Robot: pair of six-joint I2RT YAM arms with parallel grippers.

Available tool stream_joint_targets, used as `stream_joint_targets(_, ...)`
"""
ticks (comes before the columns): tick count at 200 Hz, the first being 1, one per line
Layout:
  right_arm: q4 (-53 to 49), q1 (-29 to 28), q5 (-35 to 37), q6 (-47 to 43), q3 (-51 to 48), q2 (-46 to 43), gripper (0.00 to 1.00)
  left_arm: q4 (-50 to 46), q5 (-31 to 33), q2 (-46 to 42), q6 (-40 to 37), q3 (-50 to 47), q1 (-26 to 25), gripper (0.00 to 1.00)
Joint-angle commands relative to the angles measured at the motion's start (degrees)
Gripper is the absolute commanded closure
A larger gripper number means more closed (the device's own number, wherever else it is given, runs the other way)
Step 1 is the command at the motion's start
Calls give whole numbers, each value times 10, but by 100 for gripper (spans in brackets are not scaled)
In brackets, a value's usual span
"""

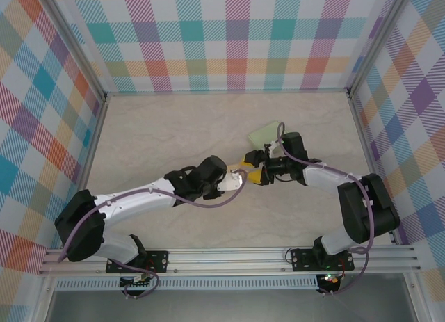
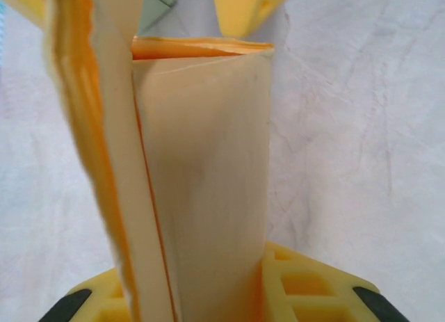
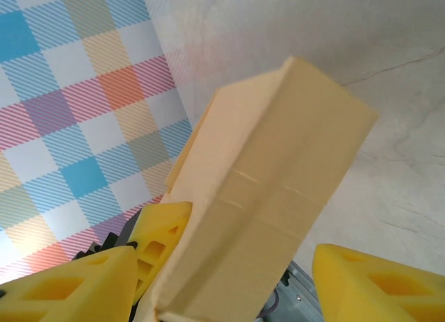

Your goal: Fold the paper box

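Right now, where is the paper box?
In the top view, the paper box is just right of centre, between the left gripper and the right gripper, near a pale green sheet.

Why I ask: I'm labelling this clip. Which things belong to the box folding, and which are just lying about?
In the job: paper box; left gripper, closed on it; right gripper, open around it.
Lying about: pale green sheet on the table beyond the right gripper, not held.
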State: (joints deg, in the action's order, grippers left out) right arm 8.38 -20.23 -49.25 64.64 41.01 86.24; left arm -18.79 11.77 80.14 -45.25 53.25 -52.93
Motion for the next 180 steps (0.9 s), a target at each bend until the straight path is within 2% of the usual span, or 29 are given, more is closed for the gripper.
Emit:
stream_joint_targets(1,-37,11,15,-35,-5,-19,31,-104,-80,16,14,46,18,75)
stream_joint_targets(46,-108,33,54,-87,-1,-64,31,-219,-183,105,8,136,56,73)
stream_joint_targets(65,-141,35,75,-116,3,-85,31,-248,-201,157,3,173,66,72)
stream_joint_targets(87,-189,37,111,-153,6,-110,31,-264,-198,202,1,205,73,60)
stream_joint_targets(104,-223,37,150,-182,3,-128,31,-273,-207,219,0,220,80,57)
stream_joint_targets(112,-232,37,166,-191,-2,-135,31,-274,-212,223,0,223,84,52)
stream_joint_targets(180,-215,37,208,-227,-32,-157,32,-245,-224,204,-5,231,95,17)
